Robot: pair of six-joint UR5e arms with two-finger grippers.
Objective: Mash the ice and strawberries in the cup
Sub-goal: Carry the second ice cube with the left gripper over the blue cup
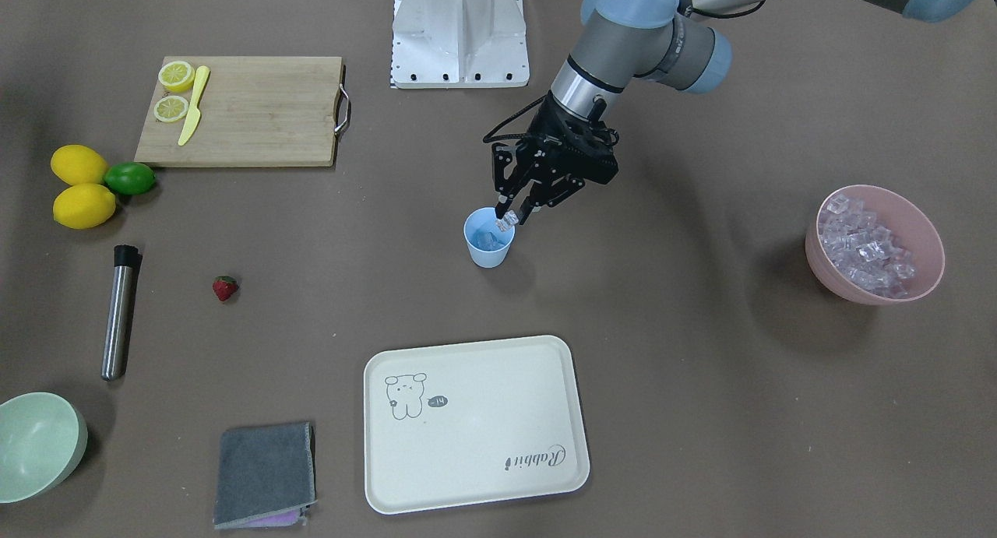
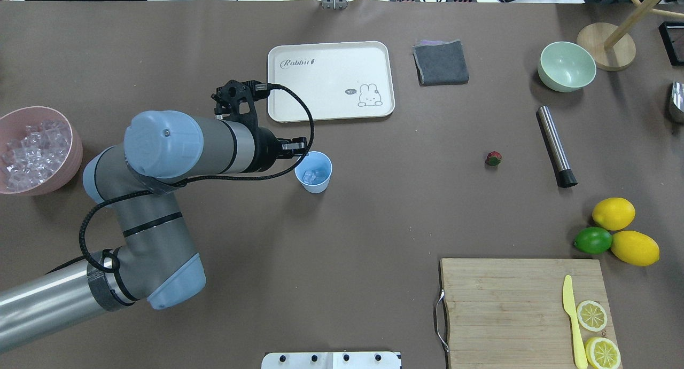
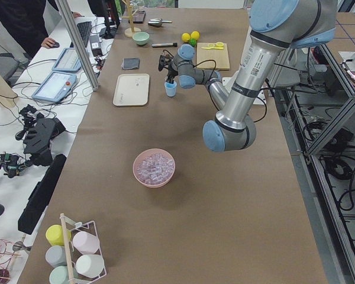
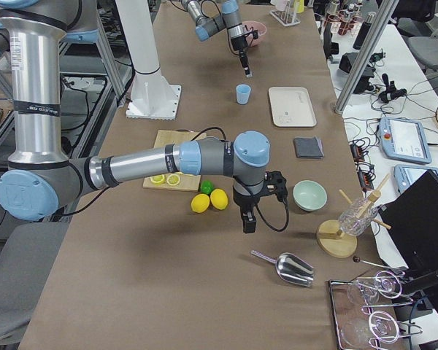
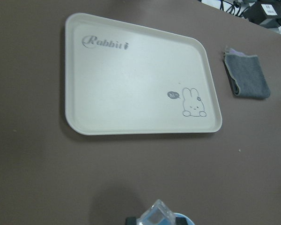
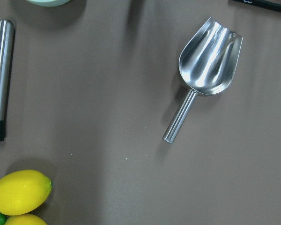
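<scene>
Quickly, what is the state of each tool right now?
Left tool: closed on an ice cube above the cup.
Right tool: open and empty.

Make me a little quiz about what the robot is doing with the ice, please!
1. What does the left gripper hold just above the cup? A) a lemon slice B) an ice cube C) a knife
2. True or false: the strawberry lies on the table, apart from the cup.
3. Fill the gap: the pink bowl is full of ____.
Key: 1 B. 2 True. 3 ice.
</scene>
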